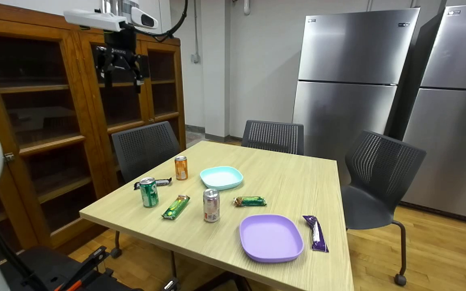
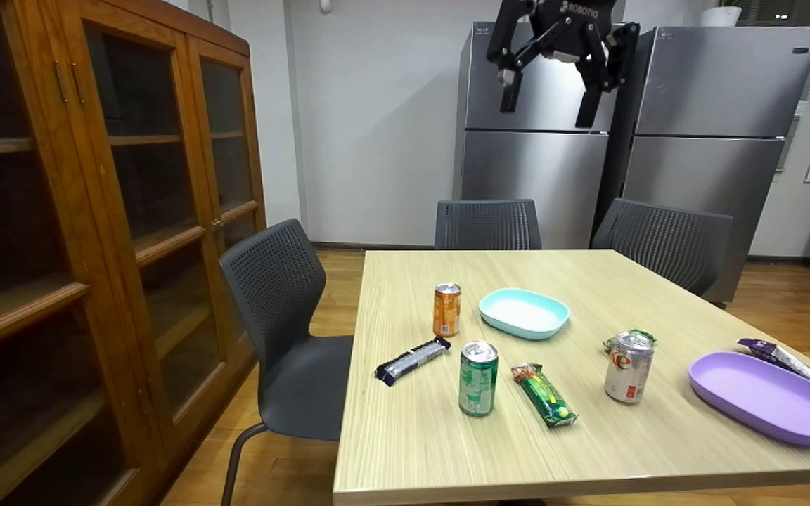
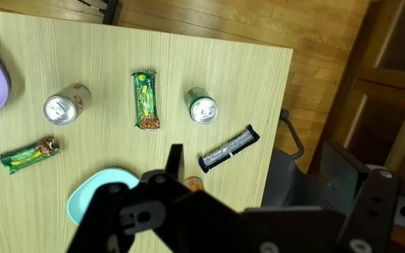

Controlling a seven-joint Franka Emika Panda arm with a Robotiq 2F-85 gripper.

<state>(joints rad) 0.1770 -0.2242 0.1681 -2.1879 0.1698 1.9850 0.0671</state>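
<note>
High above the table, my gripper (image 1: pixel 123 84) stands open with nothing between its fingers; it also shows at the top of an exterior view (image 2: pixel 550 105). In the wrist view its spread fingers (image 3: pixel 175 160) partly hide an orange can (image 3: pixel 194 183). A dark silver-striped bar (image 3: pixel 229 149) lies near that can, beside an upright green can (image 3: pixel 203 110). A green-wrapped bar (image 3: pixel 145 100) lies between the green can and a silver can (image 3: pixel 61 109). Another green bar (image 3: pixel 28 154) rests near the turquoise plate (image 3: pixel 83 196). A purple plate (image 1: pixel 271 238) has a purple-wrapped bar (image 1: pixel 316 233) beside it.
Dark chairs (image 1: pixel 273 136) stand around the wooden table (image 1: pixel 289 169). A glass-fronted wooden cabinet (image 2: pixel 159 176) runs along one side, and steel refrigerators (image 1: pixel 350 81) stand behind. The table's edge and a chair seat (image 3: pixel 283 175) lie below the gripper in the wrist view.
</note>
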